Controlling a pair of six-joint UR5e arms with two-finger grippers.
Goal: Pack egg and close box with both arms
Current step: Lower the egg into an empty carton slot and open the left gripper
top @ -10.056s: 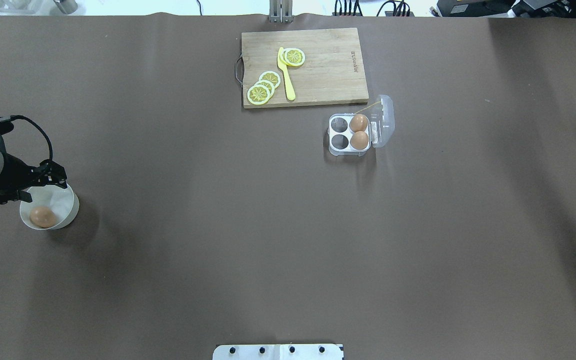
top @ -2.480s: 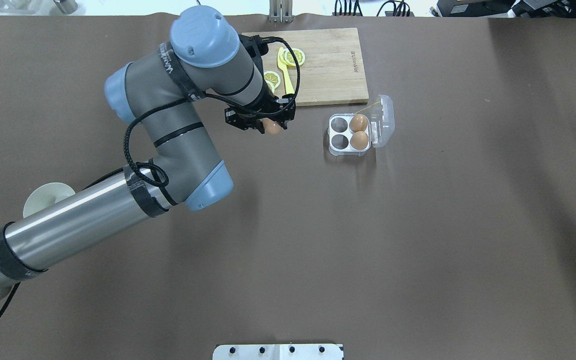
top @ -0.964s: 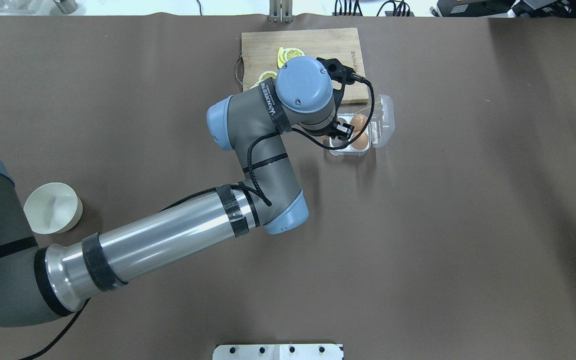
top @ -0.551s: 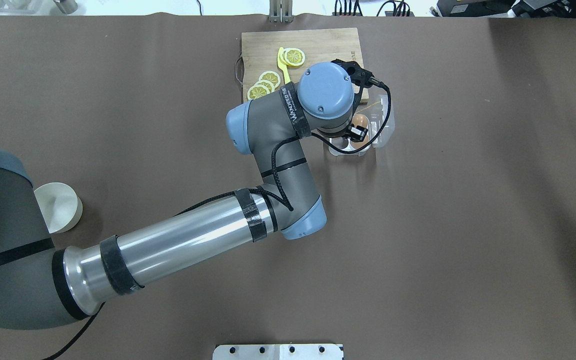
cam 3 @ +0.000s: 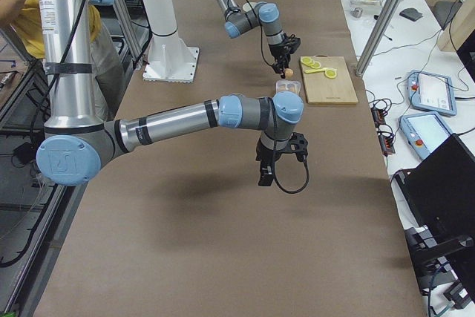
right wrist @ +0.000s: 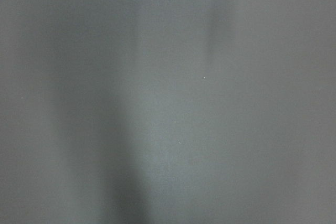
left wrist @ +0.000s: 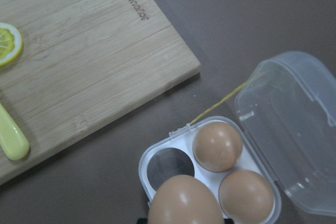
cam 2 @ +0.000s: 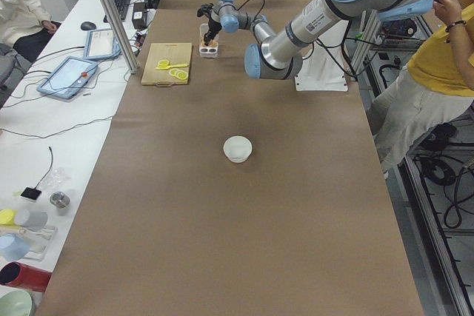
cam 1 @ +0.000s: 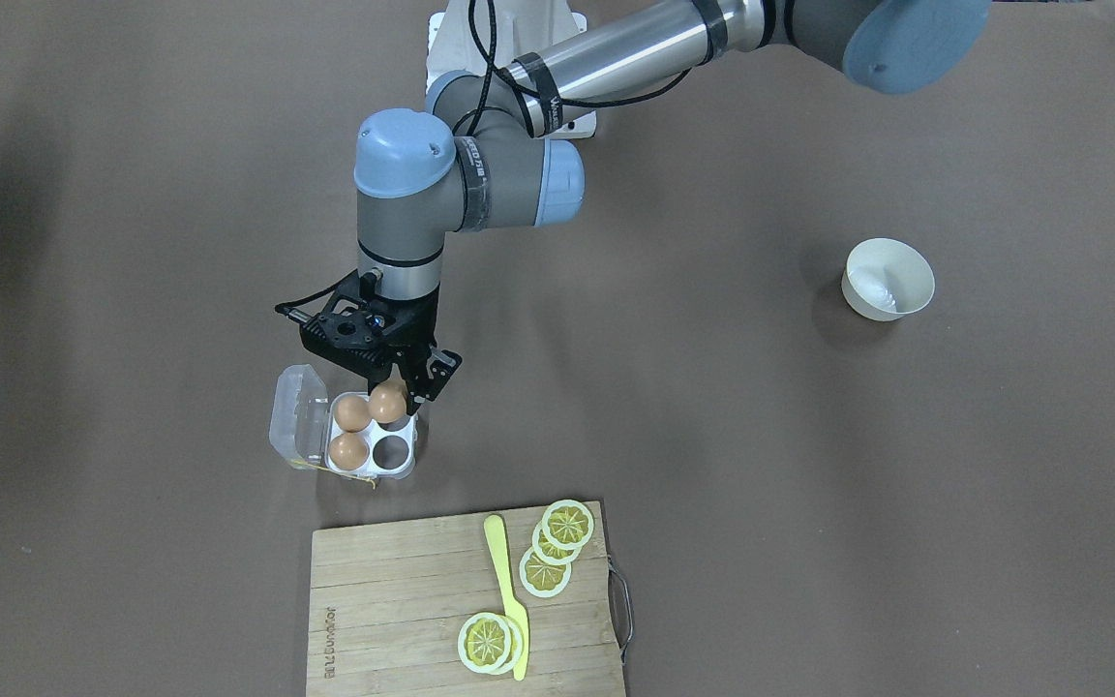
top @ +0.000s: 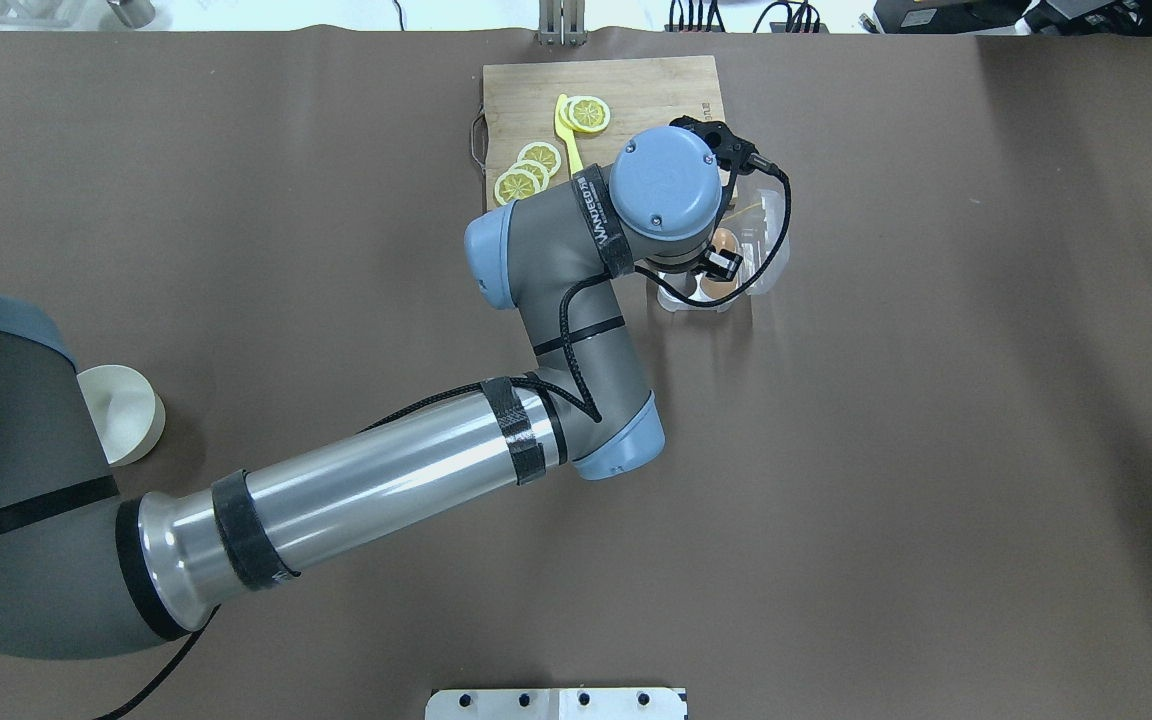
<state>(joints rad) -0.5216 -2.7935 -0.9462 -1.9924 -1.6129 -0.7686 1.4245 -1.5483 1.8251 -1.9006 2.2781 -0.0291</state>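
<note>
My left gripper [cam 1: 393,385] is shut on a light-brown egg [cam 1: 387,400] and holds it just above the box [cam 1: 405,470], over a near cell of the white tray. In the left wrist view the held egg [left wrist: 184,200] fills the bottom edge. Two more eggs [left wrist: 217,145] [left wrist: 247,196] sit in cells; one empty cell [left wrist: 167,163] shows. The clear lid [cam 1: 294,423] lies open, with a yellow string [left wrist: 220,106]. In the overhead view the wrist hides most of the box [top: 674,300]. My right gripper [cam 3: 278,159] shows only in the exterior right view; I cannot tell its state.
A wooden cutting board [cam 1: 393,610] with lemon slices [cam 1: 567,524] and a yellow knife [cam 1: 504,581] lies beside the box. An empty white bowl [cam 1: 888,279] stands far off on my left side. The right wrist view shows only blurred brown table.
My left arm carried the egg from the bowl across the table to the box. Over the last second it shifted a little further right over the tray.
</note>
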